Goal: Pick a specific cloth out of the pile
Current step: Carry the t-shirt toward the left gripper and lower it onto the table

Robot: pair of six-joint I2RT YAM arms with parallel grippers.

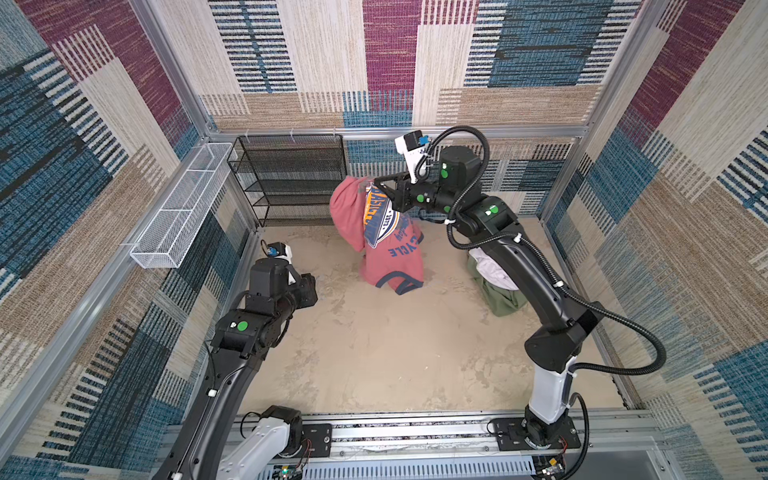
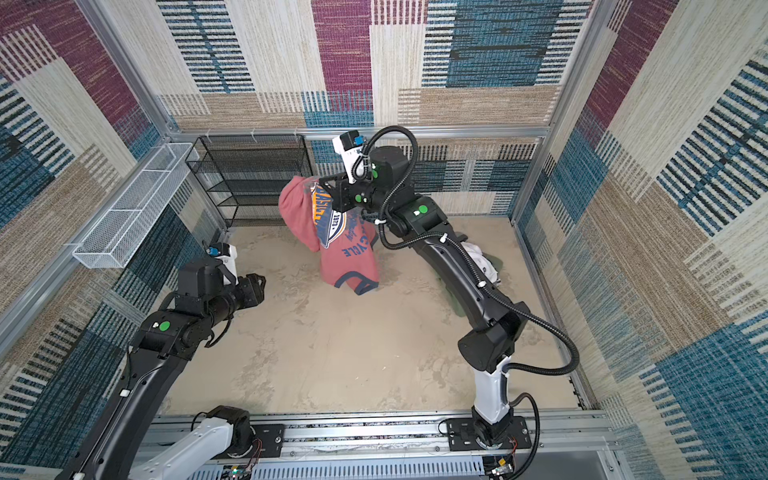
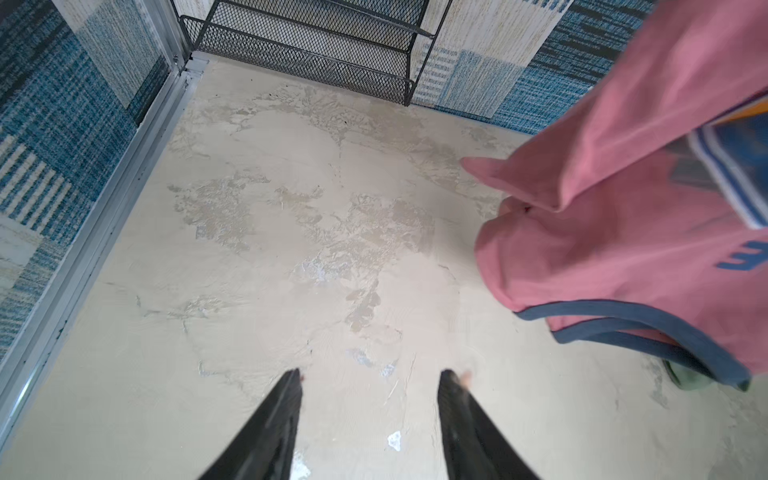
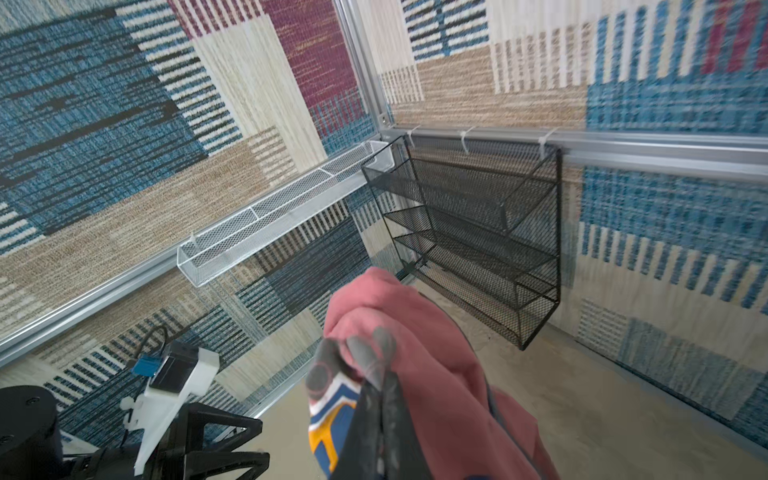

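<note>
Hanging from the right gripper (image 1: 375,182) (image 2: 322,183) (image 4: 382,388), whose jaws are pinched tight on a bunched fold at its top, the faded-red T-shirt (image 1: 392,259) (image 2: 351,266) (image 3: 602,249) (image 4: 436,353) drapes down in the air above the tabletop (image 1: 395,353), navy-blue trim at its low end. Its round blue, orange and white badge (image 1: 380,216) (image 2: 328,220) reads "1973" in a top view, with "EST" beside it, and below it the blue lettering runs upside down, "CYCLE" being the only word clear enough to read. Two containers hang on the walls: a black mesh rack (image 1: 291,183) (image 2: 249,178) (image 3: 311,50) (image 4: 478,232) of several shelves on the back wall, just behind the shirt, and a long white wire basket (image 1: 178,212) (image 2: 129,216) (image 4: 270,224) on the left wall; only mesh shows in either. The pile (image 1: 498,286) (image 2: 484,262), a white garment (image 1: 496,266) over an olive-green garment (image 1: 503,301), lies to the right of the shirt under the right forearm, apart from it. The left gripper (image 1: 309,286) (image 2: 257,286) (image 3: 370,378) sits low to the shirt's left, jaws parted and gripping nothing, clear of the cloth.
</note>
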